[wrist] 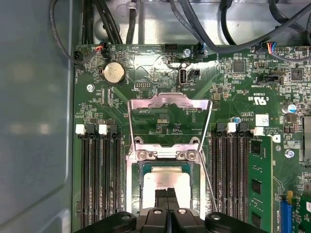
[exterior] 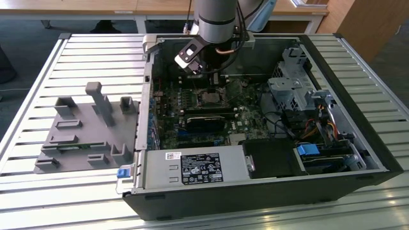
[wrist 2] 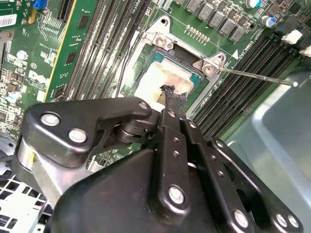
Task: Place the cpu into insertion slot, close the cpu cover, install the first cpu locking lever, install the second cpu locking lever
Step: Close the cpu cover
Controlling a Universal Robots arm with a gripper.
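The cpu (wrist: pixel 163 180) lies flat in the insertion slot (exterior: pixel 210 97) on the green board, its pale metallic top (wrist 2: pixel 154 80) showing in both wrist views. The cpu cover (wrist: pixel 169 100), a silvery frame, stands swung open beyond the slot. A thin locking lever (wrist 2: pixel 257 76) sticks out unlatched beside the slot; a second lever runs along its other side. My gripper (wrist 2: pixel 171 94) is shut, its black fingertips (wrist: pixel 160 195) pressed together and down at the chip's near edge. In the exterior view the gripper (exterior: pixel 211 79) hangs just above the slot.
Black memory slots (wrist: pixel 97 174) flank the socket on both sides. Cables (wrist: pixel 209 29) run along the case wall beyond the board. The case holds a power supply (exterior: pixel 191 167) and a drive cage (exterior: pixel 290 91). A grey fixture (exterior: pixel 86 129) sits on the slatted table at the exterior view's left.
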